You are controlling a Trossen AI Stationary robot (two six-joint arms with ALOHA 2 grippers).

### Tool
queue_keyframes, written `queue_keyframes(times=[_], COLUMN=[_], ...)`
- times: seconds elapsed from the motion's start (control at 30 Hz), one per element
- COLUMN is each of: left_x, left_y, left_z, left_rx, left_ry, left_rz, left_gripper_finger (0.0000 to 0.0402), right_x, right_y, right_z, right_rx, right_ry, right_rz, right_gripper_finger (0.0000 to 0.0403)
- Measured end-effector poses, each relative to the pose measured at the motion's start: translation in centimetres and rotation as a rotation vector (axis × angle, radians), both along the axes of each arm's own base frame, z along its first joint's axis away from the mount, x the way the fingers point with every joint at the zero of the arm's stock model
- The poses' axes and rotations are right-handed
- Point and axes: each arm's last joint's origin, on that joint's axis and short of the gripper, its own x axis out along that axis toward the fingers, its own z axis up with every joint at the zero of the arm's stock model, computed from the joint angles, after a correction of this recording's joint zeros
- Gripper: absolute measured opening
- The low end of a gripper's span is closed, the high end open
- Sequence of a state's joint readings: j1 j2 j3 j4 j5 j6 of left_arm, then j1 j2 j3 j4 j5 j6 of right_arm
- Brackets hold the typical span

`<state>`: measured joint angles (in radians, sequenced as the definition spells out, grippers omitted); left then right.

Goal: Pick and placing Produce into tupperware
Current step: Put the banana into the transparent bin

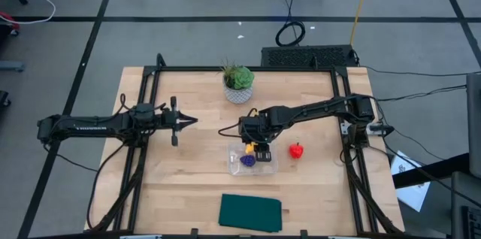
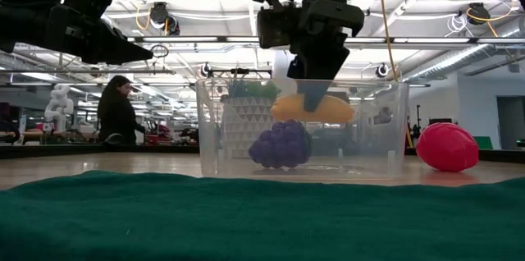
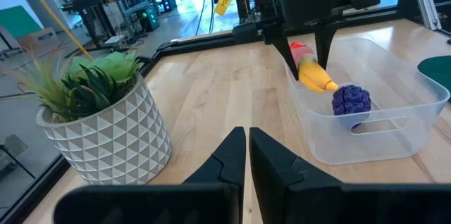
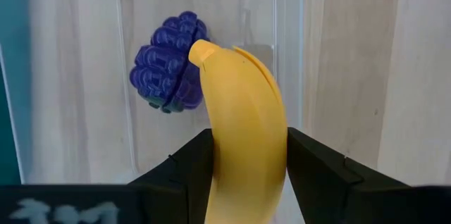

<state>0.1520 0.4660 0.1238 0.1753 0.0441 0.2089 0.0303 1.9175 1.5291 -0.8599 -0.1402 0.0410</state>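
Note:
The yellow banana (image 4: 243, 111) sits between my right gripper's (image 4: 246, 164) fingers, above the inside of the clear tupperware (image 1: 252, 158). In the low view the right gripper (image 2: 316, 89) comes down into the tupperware (image 2: 385, 130). The dark purple bunch (image 2: 281, 144) rests on the container floor, below the banana (image 2: 312, 107). The red fruit with green top (image 1: 297, 150) lies on the table, right of the container. My left gripper (image 1: 184, 121) hovers shut over the table's left half, far from the produce; its shut fingertips (image 3: 246, 146) show in its wrist view. My right gripper pinches the banana at about its middle (image 4: 246, 146), one finger (image 4: 190, 168) on each side, lying across its length. The fingers come from above, pointing down. The banana is held level, lifted clear of the container floor, inside the tupperware's walls, above the purple bunch.
A green plant in a white patterned pot (image 1: 238, 85) stands near the table's far edge, behind the container. A dark green cloth (image 1: 250, 213) lies at the near edge. Black frame rails (image 1: 146, 119) run along both table sides. A person (image 2: 117, 113) stands in the room beyond.

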Motion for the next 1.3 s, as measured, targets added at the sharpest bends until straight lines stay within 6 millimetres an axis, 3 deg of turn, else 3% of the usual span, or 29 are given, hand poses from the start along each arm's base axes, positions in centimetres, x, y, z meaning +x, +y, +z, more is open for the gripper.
queue_keyframes(times=[1.3], left_x=[0.0], left_y=[0.0], left_z=[0.0], left_rx=[-0.003], left_ry=[0.0], left_rz=[0.001], left_gripper_finger=[0.0026], right_x=[-0.08], right_y=[0.88], right_z=[-0.48], right_rx=[0.009], right_ry=[-0.007], right_rz=[-0.05], right_gripper_finger=[0.0155])
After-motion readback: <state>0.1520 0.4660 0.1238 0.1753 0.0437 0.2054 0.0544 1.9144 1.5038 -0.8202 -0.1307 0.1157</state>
